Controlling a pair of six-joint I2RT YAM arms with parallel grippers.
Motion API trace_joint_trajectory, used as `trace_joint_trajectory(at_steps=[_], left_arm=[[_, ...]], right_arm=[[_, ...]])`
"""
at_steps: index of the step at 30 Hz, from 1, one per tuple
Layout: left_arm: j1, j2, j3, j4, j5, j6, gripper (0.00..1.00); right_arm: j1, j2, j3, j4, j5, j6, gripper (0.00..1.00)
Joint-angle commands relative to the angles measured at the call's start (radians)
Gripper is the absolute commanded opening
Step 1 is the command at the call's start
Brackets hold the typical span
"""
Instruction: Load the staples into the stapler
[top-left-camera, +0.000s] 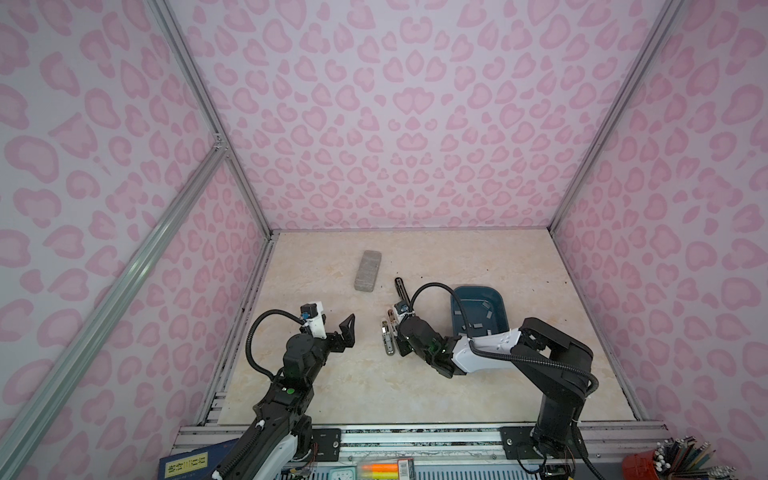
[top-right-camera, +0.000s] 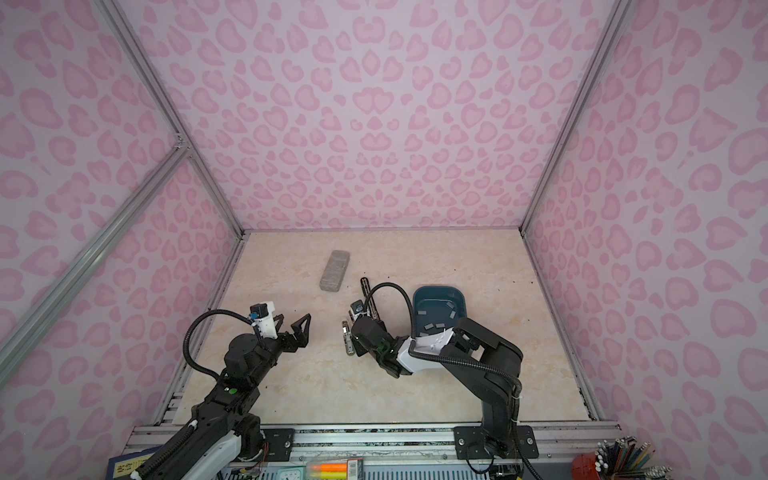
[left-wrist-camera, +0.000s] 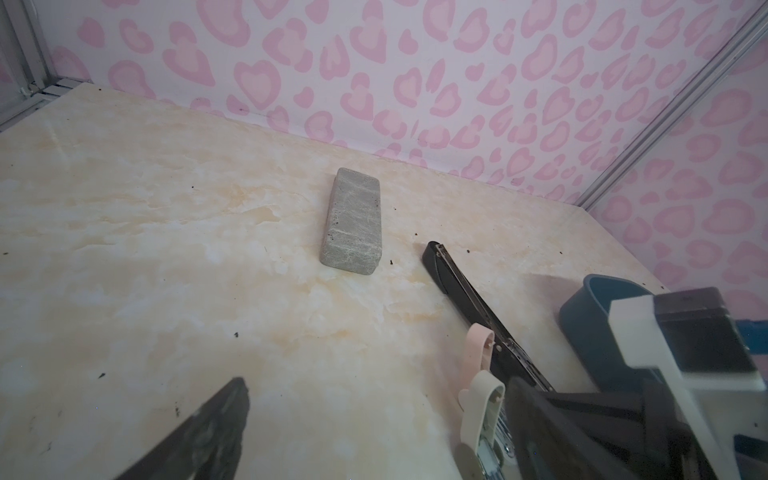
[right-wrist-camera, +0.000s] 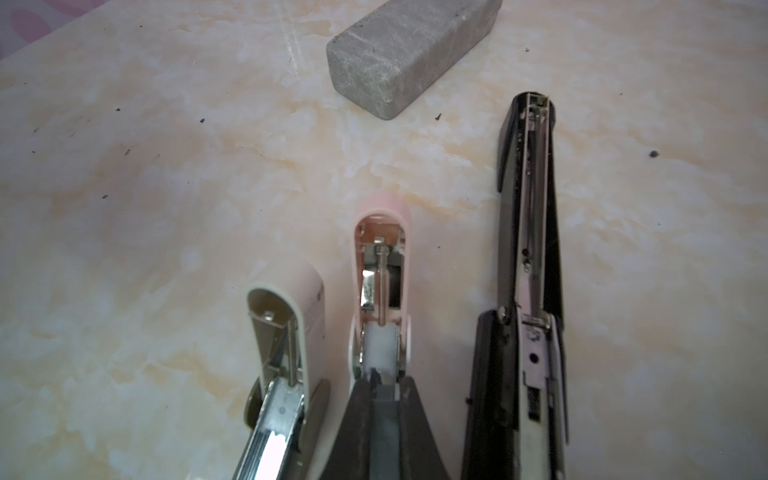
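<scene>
The loading looks partway done. Three staplers lie hinged open side by side on the beige marbled tabletop, near the centre of both top views. They are a long black metal stapler, a small pink plastic stapler and a cream plastic stapler. Many small flat light-grey metal staple strips lie loose in the dark blue plastic tub, just right of the black stapler in a top view.

The right gripper has its fingers drawn together, apparently clamped on one grey strip. Its tips sit at the rear of the pink stapler's open channel. Whether the strip is already seated in the rail I cannot tell. By my judgement, sliding it home, letting go and folding the top shut are left.

The left gripper hangs at lower left of the staplers. Its jaws are spread wide, holding and touching nothing.

A grey speckled stone block lies apart, up and to the left.
</scene>
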Motion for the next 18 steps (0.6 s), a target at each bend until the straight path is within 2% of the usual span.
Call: trace_joint_trajectory(at_steps=[1, 18], left_arm=[[0.003, -0.005, -0.003, 0.041, -0.002, -0.002, 0.97], [0.002, -0.009, -0.005, 0.042, 0.0, -0.002, 0.97]], right_arm=[[-0.002, 0.008, 0.003, 0.028, -0.006, 0.011, 0.1], [-0.001, 0.017, 0.018, 0.019, -0.009, 0.019, 0.1]])
